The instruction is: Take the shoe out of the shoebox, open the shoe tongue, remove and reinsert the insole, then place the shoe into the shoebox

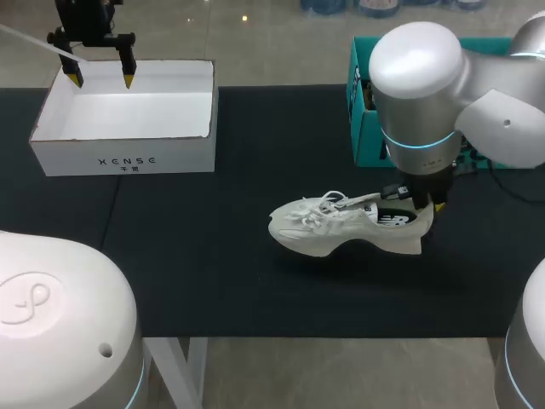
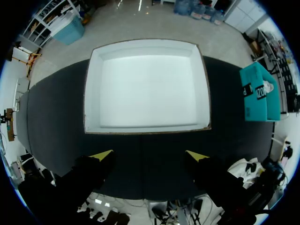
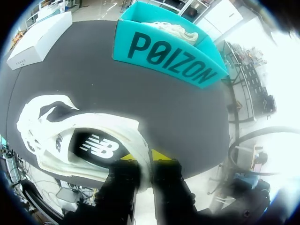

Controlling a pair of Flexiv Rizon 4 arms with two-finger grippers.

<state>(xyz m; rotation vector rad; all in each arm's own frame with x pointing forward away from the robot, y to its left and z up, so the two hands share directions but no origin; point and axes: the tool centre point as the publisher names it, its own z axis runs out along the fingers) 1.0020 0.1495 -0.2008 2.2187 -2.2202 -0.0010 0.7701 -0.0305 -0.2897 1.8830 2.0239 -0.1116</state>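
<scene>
White shoe (image 1: 349, 226) is at the middle of the black worktop (image 1: 213, 281), toe leftward, its heel collar pinched by the right gripper (image 3: 144, 157). Farther back, the left gripper (image 1: 102, 78) hangs spread over the white shoebox (image 1: 123, 153); a teal box (image 1: 362, 102) stands far right.

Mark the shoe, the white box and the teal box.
shoe (image 1: 341, 230), head view, on its white side panel.
white box (image 1: 77, 158), head view, on its front wall.
teal box (image 3: 164, 58), right wrist view, on its lettered wall.
</scene>
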